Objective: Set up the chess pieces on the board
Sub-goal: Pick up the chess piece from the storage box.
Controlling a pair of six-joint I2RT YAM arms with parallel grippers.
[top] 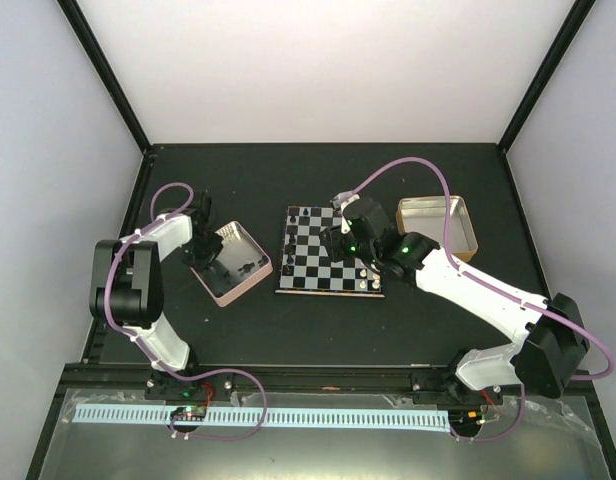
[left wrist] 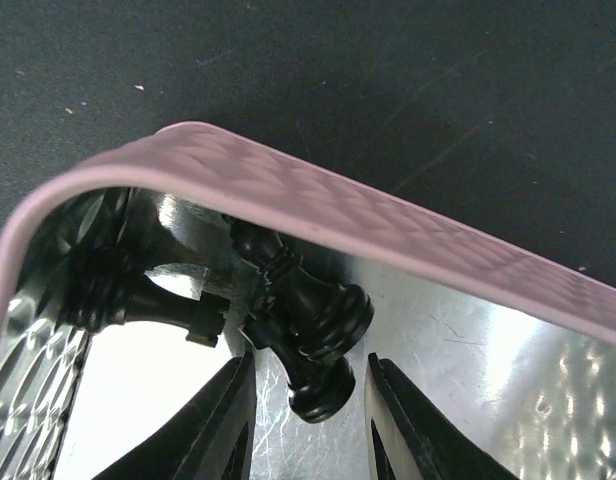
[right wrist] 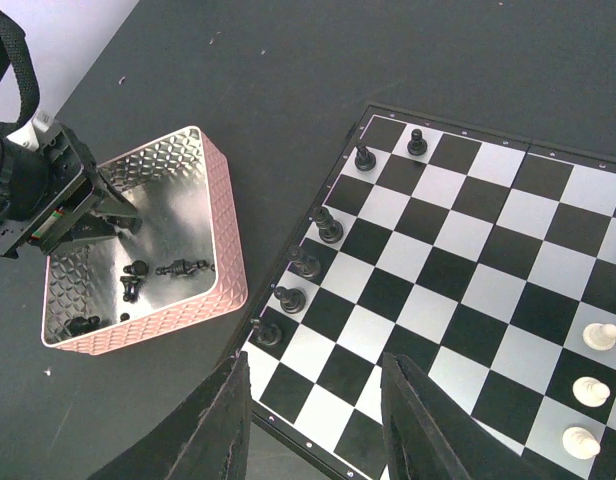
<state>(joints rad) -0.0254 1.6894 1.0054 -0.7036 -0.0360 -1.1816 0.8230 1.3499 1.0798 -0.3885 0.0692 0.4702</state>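
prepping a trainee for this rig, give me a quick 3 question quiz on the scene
1. True or false: the right gripper holds a chess piece.
2. The left gripper has its tips inside: A) pink-rimmed square metal tin B) gold-rimmed square tin C) bare black tabletop.
3. What colour are the tiny chess pieces lining the glossy black-and-silver chessboard along the edge nearest that tin?
Key: 1 false; 2 A; 3 black.

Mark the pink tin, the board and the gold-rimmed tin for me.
pink tin [right wrist: 228, 240]: right wrist view, outer side wall.
board [right wrist: 438, 290]: right wrist view, bare central square.
gold-rimmed tin [top: 425, 228]: top external view, bare inner floor.
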